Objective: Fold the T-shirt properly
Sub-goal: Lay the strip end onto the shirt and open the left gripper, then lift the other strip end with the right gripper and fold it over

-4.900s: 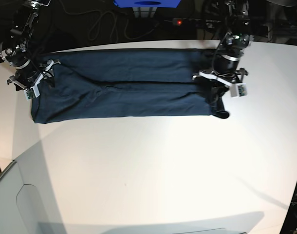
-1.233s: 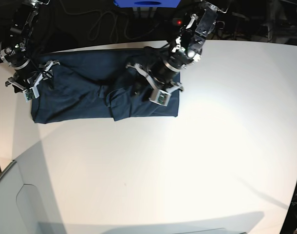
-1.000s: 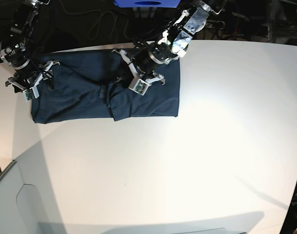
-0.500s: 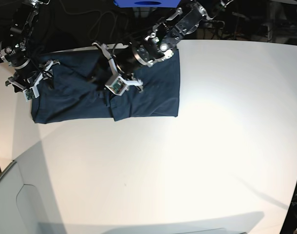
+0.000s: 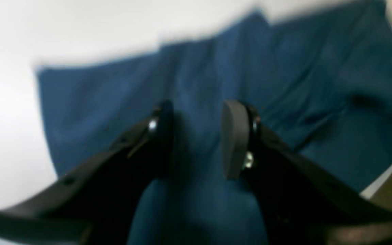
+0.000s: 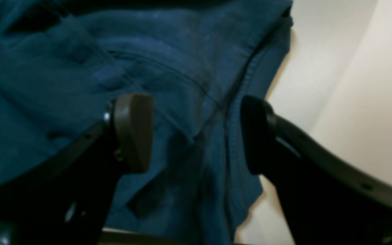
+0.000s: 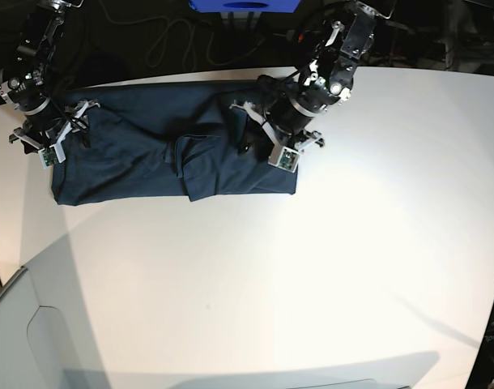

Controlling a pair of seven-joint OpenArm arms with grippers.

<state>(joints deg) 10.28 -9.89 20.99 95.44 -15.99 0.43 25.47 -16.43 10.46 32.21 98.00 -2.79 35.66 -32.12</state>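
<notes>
T-shirt (image 7: 150, 154), dark navy, lies as a long folded band across the far part of the white worktop (image 7: 255, 284), whose whole near half holds nothing of the task. Near to far: the band's near edge runs straight from its left end to a squared right end, where one layer appears doubled back leftward over the middle, leaving a rumpled ridge of cloth around the centre. Just beyond, the left gripper (image 7: 259, 146) hangs over that doubled right section, its jaws parted with nothing between them in the wrist view (image 5: 196, 136), only blue cloth below. At the far left end, the right gripper (image 7: 57, 130) stands over the shirt's hemmed edge, jaws spread wide and clasping nothing (image 6: 196, 132), bare worktop showing just beside the hem. By the look of it, the lengthwise folds are made and the first crosswise fold from the right is laid down, though loosely. What appears left: flattening the bunched middle, bringing the left end over, and squaring the packet. Cables and a blue box (image 7: 243, 6) sit beyond the worktop's far edge.
</notes>
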